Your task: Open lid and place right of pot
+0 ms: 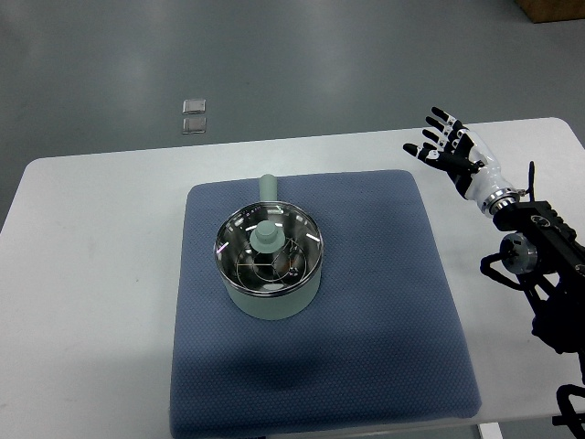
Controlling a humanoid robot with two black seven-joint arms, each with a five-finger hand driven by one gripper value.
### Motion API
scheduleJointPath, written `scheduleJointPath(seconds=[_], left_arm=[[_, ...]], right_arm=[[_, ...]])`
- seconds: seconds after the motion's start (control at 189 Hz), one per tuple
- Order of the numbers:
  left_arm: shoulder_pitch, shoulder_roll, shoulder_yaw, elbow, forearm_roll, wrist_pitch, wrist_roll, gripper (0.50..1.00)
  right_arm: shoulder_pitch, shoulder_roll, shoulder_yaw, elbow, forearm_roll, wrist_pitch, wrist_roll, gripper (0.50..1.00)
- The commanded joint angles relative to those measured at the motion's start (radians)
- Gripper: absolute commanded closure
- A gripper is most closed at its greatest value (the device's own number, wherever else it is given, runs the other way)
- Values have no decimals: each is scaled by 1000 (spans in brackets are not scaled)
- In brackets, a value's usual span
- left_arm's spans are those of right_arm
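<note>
A pale green pot [271,294] stands on the blue mat [384,302], its handle pointing away from me. A glass lid [269,251] with a pale green knob [268,238] in its middle lies flat on the pot. My right hand [447,144] hovers over the table's far right, past the mat's back right corner, well apart from the pot. Its fingers are spread and hold nothing. The left arm does not show.
The white table [91,274] carries the mat in its middle. Two small clear squares [193,115] lie on the grey floor beyond the table's far edge. A brown box corner [552,9] shows at the top right.
</note>
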Motion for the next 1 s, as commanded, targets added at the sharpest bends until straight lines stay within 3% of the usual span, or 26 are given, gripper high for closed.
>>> scheduleJointPath(seconds=[0.0,0.994], left_arm=[[0,0,0,0,0,0,0,500],[0,0,2,1,-1,0,0,500]], right_arm=[[2,-1,0,0,0,1,0,556],[2,-3,3,1,0,54,3,556]])
